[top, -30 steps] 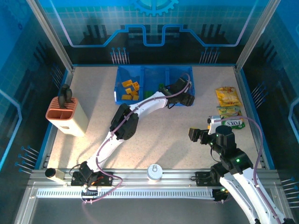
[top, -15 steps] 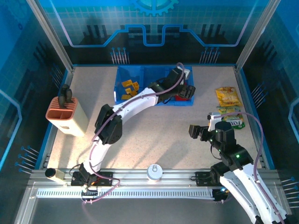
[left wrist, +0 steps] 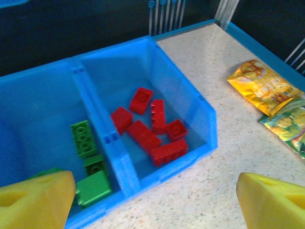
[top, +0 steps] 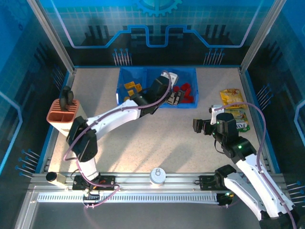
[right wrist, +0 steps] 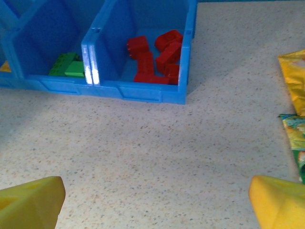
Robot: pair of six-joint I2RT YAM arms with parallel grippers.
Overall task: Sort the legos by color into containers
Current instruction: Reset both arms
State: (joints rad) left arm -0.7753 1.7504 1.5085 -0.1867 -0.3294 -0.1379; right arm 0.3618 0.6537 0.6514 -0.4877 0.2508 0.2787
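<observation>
- Two hands, both spread wide, nothing pinched in either.
- L hand [left wrist: 152,191] hangs over the near wall of the blue tray [left wrist: 205,126], about at the divider betw. the middle and right compartments.
- R hand [right wrist: 156,191] hangs over bare desk [right wrist: 143,143], well short of the tray.
- Right compartment: 6 red legos [left wrist: 143,136], some on their sides. One long brick lies along the near wall, one runs near-to-far, one sits diagonal betw. them, and 3 short ones lie around.
- Middle compartment: green legos [left wrist: 84,138], 3 clear plus a 4th partly hidden. The long one lies parallel to the divider.
- Left compartment: yellow/orange legos [top: 132,90], approx 5, too small to count for sure.
- 2 snack packets [left wrist: 262,88] lie on the desk right of the tray, apart from it.
</observation>
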